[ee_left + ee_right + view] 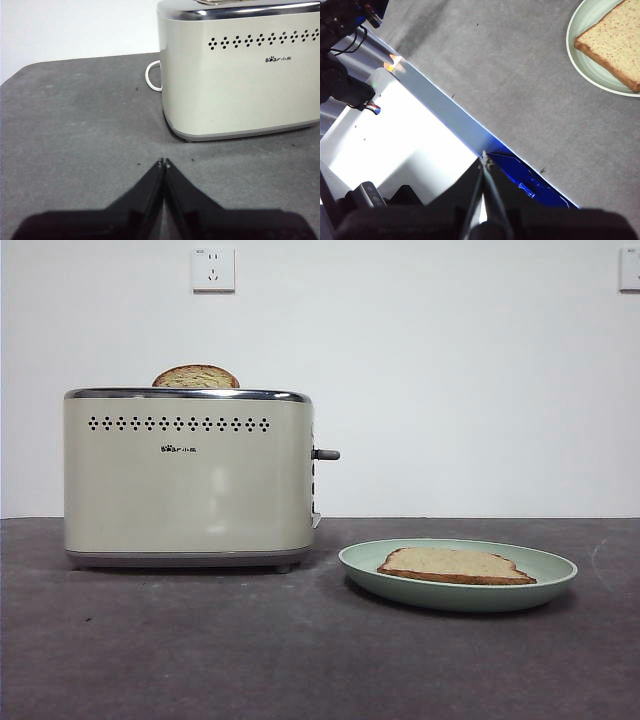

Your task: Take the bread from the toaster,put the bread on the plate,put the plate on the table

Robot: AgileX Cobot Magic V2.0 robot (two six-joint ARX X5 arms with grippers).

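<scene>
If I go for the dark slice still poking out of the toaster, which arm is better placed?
Left, probably: the left pincer, shut, faces the toaster close by; the right pincer, also shut, sits at the edge of the table, nearer the plate.

Neither arm shows in the front view. The left claw [163,162] hangs low over the worktop [75,130], its two black jaws pressed together to a point, gripping nothing. The right claw [485,159] sits over the worktop's edge, jaws likewise closed tip to tip and empty.
</scene>
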